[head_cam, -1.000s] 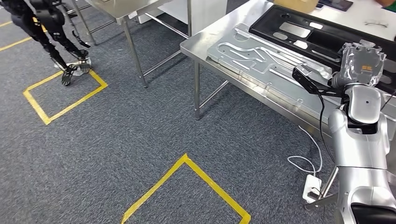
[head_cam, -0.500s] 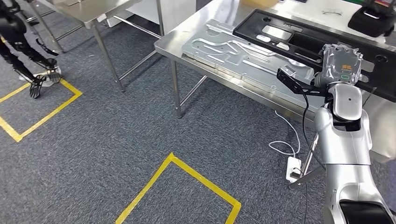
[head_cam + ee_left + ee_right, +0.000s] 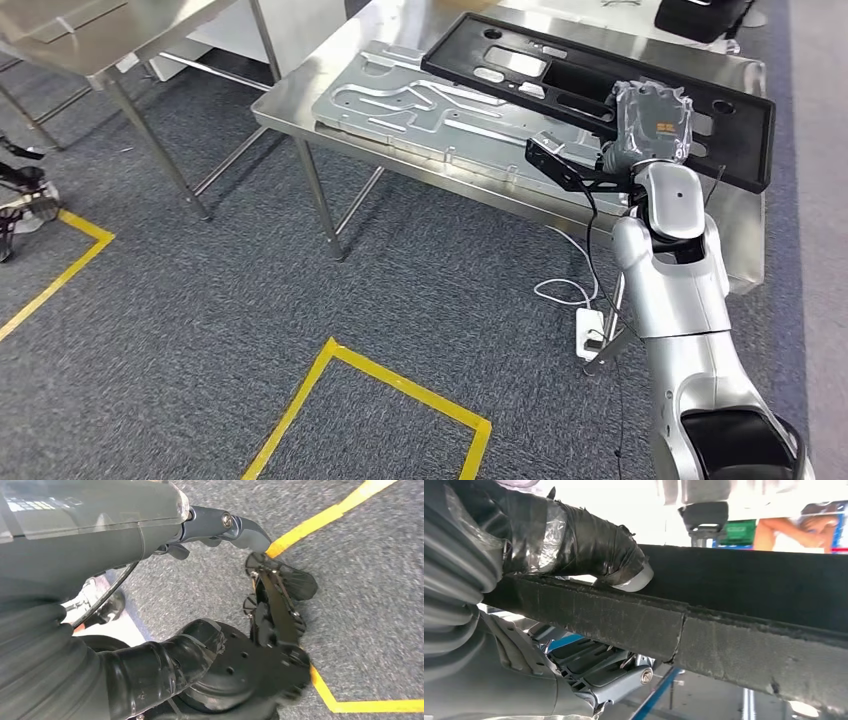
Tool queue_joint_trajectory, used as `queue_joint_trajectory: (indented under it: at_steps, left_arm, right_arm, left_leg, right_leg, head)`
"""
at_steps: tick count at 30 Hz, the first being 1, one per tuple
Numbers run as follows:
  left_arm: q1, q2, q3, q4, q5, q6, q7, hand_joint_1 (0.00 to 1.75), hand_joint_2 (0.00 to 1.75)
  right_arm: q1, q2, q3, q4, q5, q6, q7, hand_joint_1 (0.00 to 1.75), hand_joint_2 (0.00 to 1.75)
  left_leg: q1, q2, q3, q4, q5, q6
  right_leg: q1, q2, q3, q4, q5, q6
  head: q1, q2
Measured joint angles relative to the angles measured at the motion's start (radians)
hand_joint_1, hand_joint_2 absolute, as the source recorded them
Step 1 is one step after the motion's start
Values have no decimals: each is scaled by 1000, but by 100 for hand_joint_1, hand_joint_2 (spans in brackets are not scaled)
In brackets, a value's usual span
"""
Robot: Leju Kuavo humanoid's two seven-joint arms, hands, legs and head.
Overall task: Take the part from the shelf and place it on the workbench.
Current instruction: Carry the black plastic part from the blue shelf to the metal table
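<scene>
The part is a long black panel point(image 3: 590, 85) with cut-outs, and my right hand point(image 3: 650, 120) grips it by one long edge. It hangs low over the steel workbench point(image 3: 300, 112), above a silver stamped plate point(image 3: 420, 100) lying there; I cannot tell whether they touch. In the right wrist view the taped thumb point(image 3: 594, 545) presses on the panel's rough edge point(image 3: 734, 630), with the hand's grey frame under it. My left hand point(image 3: 220, 525) hangs over the carpet, holding nothing, thumb stretched out.
A second steel table point(image 3: 90, 40) stands at the far left. Yellow tape point(image 3: 400, 390) marks squares on the grey carpet. A white power strip point(image 3: 590, 335) with a cable lies by the bench's leg. A dark chair stands behind the bench.
The whole picture has slid left as the camera turned, so more of the workbench is in view. The black panel stays in my right hand.
</scene>
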Motion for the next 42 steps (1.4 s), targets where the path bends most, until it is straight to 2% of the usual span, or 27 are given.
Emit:
queue_joint_trajectory:
  at_steps: [2,4,5,6,8,9,10,11,12,13,15,16,17,21,26,34,42]
  left_arm:
    - [-4,0,14,6,-3,-6,1,0,175]
    - [-10,-1,25,12,-8,-14,2,0,175]
    - [-15,-1,29,15,-11,-19,3,0,175]
    - [-19,-2,34,18,-15,-24,4,0,175]
    - [-24,-3,45,24,-24,-33,4,0,175]
    - [-25,-3,52,27,-29,-36,3,0,175]
    - [-27,-3,58,32,-35,-39,1,0,175]
    - [-29,-3,64,36,-42,-42,-2,0,175]
    - [-31,-3,68,39,-50,-46,-6,0,175]
    - [-34,-3,73,43,-58,-50,-13,0,175]
    - [-43,-3,83,50,-80,-61,-30,0,175]
    - [-47,-3,89,53,-91,-67,-38,0,175]
    - [-51,-3,95,55,-101,-72,-44,0,175]
    - [-58,-3,117,62,-129,-87,-58,0,175]
    - [-67,-3,134,70,-142,-98,-64,0,175]
    - [-71,-3,153,77,-160,-104,-78,0,175]
    - [-87,-3,180,86,-202,-120,-107,0,175]
  right_arm:
    - [-5,7,8,3,-2,2,-1,175,175]
    - [-7,13,14,7,-2,2,-7,175,175]
    - [-8,16,16,9,-2,1,-14,175,175]
    - [-11,18,21,10,-1,-1,-19,175,175]
    - [-20,23,34,12,0,-2,-26,175,175]
    - [-23,26,42,13,1,-2,-26,175,175]
    - [-24,28,48,15,1,-2,-26,175,175]
    - [-24,29,54,16,1,-2,-26,175,175]
    - [-24,30,58,18,1,-2,-26,175,175]
    - [-25,31,62,18,1,-1,-26,175,175]
    - [-30,32,67,19,-1,4,-27,175,175]
    - [-33,33,71,19,-3,8,-29,175,175]
    - [-34,33,75,20,-6,12,-33,175,175]
    - [-35,35,103,25,-14,25,-43,175,175]
    - [-35,37,144,30,-17,31,-49,175,175]
    - [-36,39,181,33,-21,34,-57,175,175]
    - [-36,43,212,32,-33,39,-59,175,175]
  left_leg:
    - [-3,-23,24,-54,15,7]
    - [-4,-3,28,-65,24,9]
    - [-1,6,30,-75,31,13]
    - [1,15,32,-85,38,18]
    - [2,33,32,-95,46,24]
    - [2,41,30,-94,47,26]
    - [2,49,27,-93,47,25]
    - [2,55,25,-91,47,25]
    - [2,59,23,-88,46,24]
    - [2,62,22,-84,45,22]
    - [0,66,19,-75,40,14]
    - [-2,68,16,-71,38,10]
    - [-5,68,13,-67,36,8]
    - [-8,70,11,-68,38,22]
    - [-6,70,11,-76,44,12]
    - [-6,70,10,-78,47,-2]
    - [-8,69,5,-71,45,-1]
  right_leg:
    - [-4,18,-5,-3,6,10]
    - [-8,31,-9,-8,13,23]
    - [-6,18,-12,-5,9,28]
    - [-4,-4,-20,11,-6,32]
    - [-2,-58,-60,103,-65,40]
    - [-4,-72,-86,167,-97,45]
    - [-6,-78,-107,220,-117,49]
    - [-7,-81,-114,243,-119,52]
    - [-8,-83,-102,228,-103,53]
    - [-9,-85,-71,177,-74,53]
    - [-5,-94,1,47,-32,46]
    - [-2,-97,23,4,-23,41]
    - [-1,-98,32,-17,-22,36]
    - [0,-92,29,-21,-17,32]
    - [3,-91,25,-20,-15,25]
    - [5,-92,23,-19,-15,24]
    - [1,-92,23,-20,-13,27]
  head:
    - [0,0]
    - [0,0]
    - [1,0]
    - [2,0]
    - [4,0]
    - [5,0]
    - [5,0]
    - [5,0]
    - [5,0]
    - [5,0]
    - [5,0]
    - [4,0]
    - [4,0]
    - [4,0]
    - [4,0]
    - [4,0]
    - [4,0]
